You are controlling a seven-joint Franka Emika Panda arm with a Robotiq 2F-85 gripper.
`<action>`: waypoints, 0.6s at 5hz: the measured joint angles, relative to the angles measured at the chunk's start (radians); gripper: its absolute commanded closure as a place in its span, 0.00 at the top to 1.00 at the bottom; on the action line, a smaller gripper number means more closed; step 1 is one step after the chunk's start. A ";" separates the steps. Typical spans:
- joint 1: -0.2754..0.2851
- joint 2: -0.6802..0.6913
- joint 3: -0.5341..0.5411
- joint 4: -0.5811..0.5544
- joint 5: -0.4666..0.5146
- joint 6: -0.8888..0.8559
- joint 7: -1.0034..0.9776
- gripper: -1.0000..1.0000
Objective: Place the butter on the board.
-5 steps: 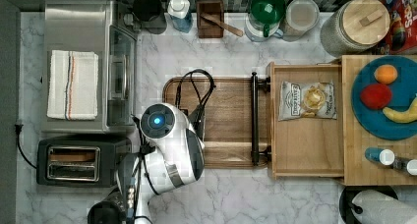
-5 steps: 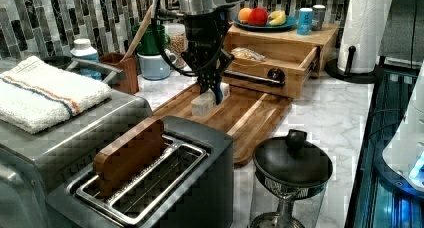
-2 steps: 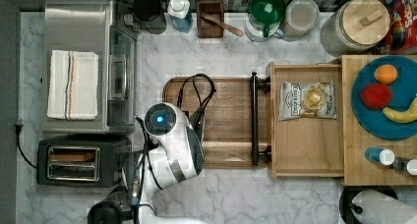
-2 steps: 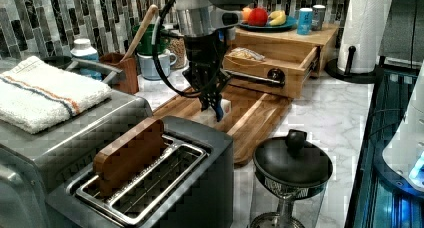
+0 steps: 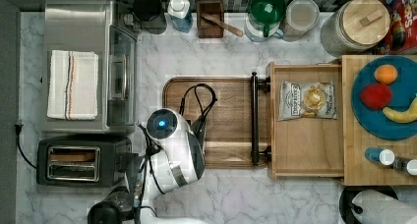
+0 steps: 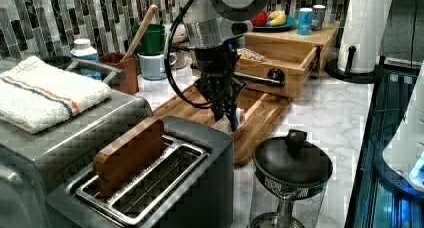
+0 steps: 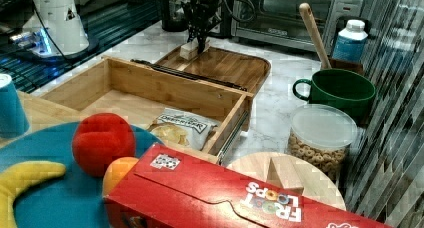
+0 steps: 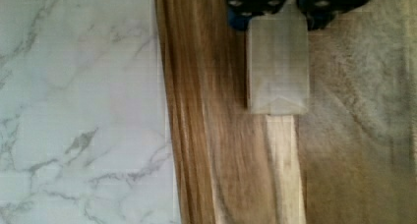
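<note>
A: Starting with the top view, what is showing?

B: The arm's white body is hanging over the lower-left corner of the board (image 5: 231, 101), which is lying on the marble counter (image 5: 221, 52) with the black bar handle (image 5: 254, 118) of the pale wooden tray (image 5: 305, 140) facing it. A chip bag (image 5: 308, 100) is lying in that tray. The toaster (image 5: 81, 161) is sitting to the top view's left of the arm, with the toaster oven (image 5: 88, 67) above it.

A: And the left view?

B: The gripper (image 6: 227, 115) is pointing down at the board (image 6: 265, 113), just past the toaster (image 6: 165, 183). A pale block, the butter (image 6: 239, 119), is peeking out beside the fingers, sitting at the board's surface. A black-lidded blender jar (image 6: 292, 163) is standing at the left view's lower right.

A: The right view?

B: The butter (image 7: 190, 49) is resting on the far corner of the board (image 7: 225, 65), with the gripper (image 7: 198, 38) reaching down onto it. A green mug (image 7: 340, 90) and a cereal box (image 7: 225, 198) are standing nearer the camera.

A: What is the wrist view giving?

B: The butter (image 8: 278, 62) is sitting between the two dark fingers (image 8: 246, 0), which are opening from its sides, so the jaws are letting go of it. Under it the brown wood of the board (image 8: 211, 135) is running alongside the marble counter (image 8: 78, 111).

A: Is the butter pressing on the wood or hanging just above it?

B: I cannot tell; it is right at the surface.
</note>
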 measured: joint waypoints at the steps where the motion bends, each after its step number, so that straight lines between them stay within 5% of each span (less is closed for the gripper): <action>1: 0.002 0.023 0.017 -0.014 0.000 0.051 0.023 1.00; 3: 0.006 0.029 0.033 -0.021 -0.039 0.073 0.065 1.00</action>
